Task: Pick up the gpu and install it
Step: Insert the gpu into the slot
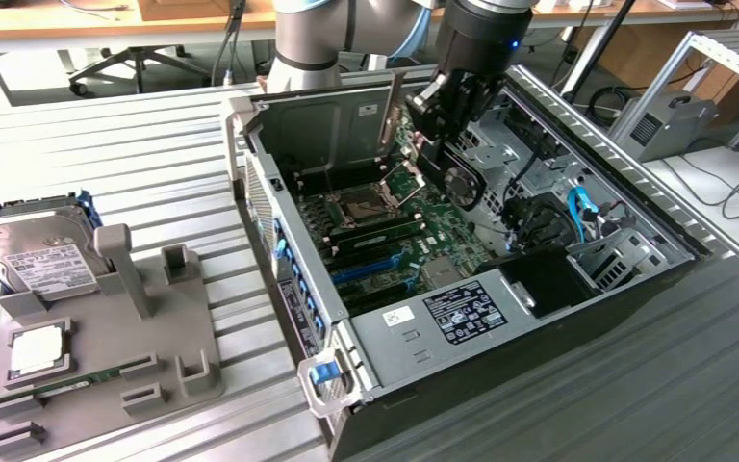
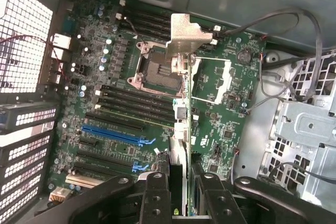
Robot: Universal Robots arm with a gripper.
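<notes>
The jaws are closed on the gpu, held edge-on above the motherboard inside the open computer case. Risk: the card appears offset from the blue expansion slot. A misaligned descent could strike board components or snag the silver bracket.

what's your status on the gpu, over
Tool shut on the gpu. Card edge-on over the motherboard inside the open case, not yet in a slot. Nothing seen between card and board.
</notes>
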